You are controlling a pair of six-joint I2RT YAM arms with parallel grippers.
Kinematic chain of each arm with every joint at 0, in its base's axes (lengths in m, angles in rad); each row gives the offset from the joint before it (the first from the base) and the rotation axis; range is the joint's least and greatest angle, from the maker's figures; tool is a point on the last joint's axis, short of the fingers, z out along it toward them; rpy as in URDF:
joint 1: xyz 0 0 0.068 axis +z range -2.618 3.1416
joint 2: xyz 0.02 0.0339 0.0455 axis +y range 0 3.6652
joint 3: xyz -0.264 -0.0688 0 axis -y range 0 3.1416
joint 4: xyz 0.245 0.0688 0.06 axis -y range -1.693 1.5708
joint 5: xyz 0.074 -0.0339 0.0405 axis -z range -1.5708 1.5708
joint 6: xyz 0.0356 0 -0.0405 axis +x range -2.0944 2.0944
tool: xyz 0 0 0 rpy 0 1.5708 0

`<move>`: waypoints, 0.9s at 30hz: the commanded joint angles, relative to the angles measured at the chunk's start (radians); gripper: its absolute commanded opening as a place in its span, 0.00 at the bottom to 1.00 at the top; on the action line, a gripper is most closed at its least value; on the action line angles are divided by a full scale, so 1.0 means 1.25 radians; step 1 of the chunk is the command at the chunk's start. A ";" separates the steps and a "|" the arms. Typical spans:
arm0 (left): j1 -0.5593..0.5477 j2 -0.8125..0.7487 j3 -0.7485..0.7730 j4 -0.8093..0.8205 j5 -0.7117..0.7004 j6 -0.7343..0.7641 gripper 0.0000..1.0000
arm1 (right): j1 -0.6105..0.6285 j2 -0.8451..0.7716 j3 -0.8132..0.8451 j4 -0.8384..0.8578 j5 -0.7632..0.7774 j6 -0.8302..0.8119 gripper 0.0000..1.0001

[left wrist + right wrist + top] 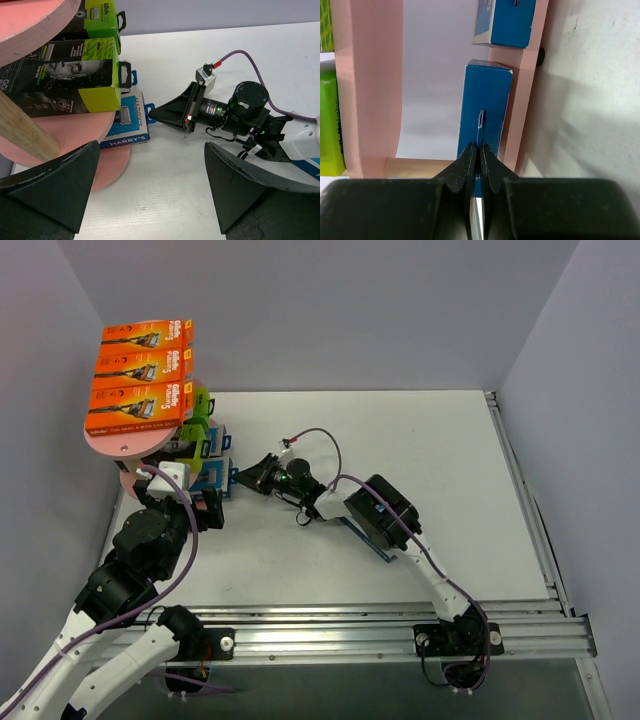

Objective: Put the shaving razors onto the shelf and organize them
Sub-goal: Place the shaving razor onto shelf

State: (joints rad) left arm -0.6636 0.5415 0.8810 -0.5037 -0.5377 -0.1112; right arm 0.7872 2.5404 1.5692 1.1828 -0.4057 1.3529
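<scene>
The pink shelf (125,447) stands at the far left. Three orange razor packs (140,365) lie side by side on its top board. Two black and lime packs (70,85) sit on the middle board. On the bottom board (112,167) lies a blue pack (127,125), and my right gripper (237,480) is shut on its hang tab. The right wrist view shows that pack (485,110) edge-on between two boards, with another blue pack (507,22) beyond it. My left gripper (151,145) hangs open over bare table just right of the shelf's base, holding nothing.
A blue-edged pack (368,540) lies on the table under the right arm. The right arm's purple cable (320,435) loops above its wrist. Grey walls close in at the left and back. A metal rail (520,470) runs along the table's right edge.
</scene>
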 commanded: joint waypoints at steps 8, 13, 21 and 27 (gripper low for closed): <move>0.006 -0.005 0.003 0.047 0.012 -0.002 0.95 | 0.012 0.029 0.077 -0.054 0.025 -0.027 0.00; 0.004 -0.006 0.003 0.047 0.013 -0.002 0.95 | 0.013 0.044 0.092 -0.057 0.024 -0.022 0.00; 0.006 -0.006 0.003 0.047 0.014 -0.002 0.95 | 0.016 0.067 0.133 -0.060 0.019 -0.007 0.00; 0.004 -0.007 0.003 0.048 0.014 -0.002 0.95 | 0.017 0.083 0.166 -0.070 0.017 -0.002 0.00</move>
State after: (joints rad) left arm -0.6636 0.5415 0.8810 -0.5034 -0.5323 -0.1112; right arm 0.7994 2.6312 1.7237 1.0767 -0.3897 1.3426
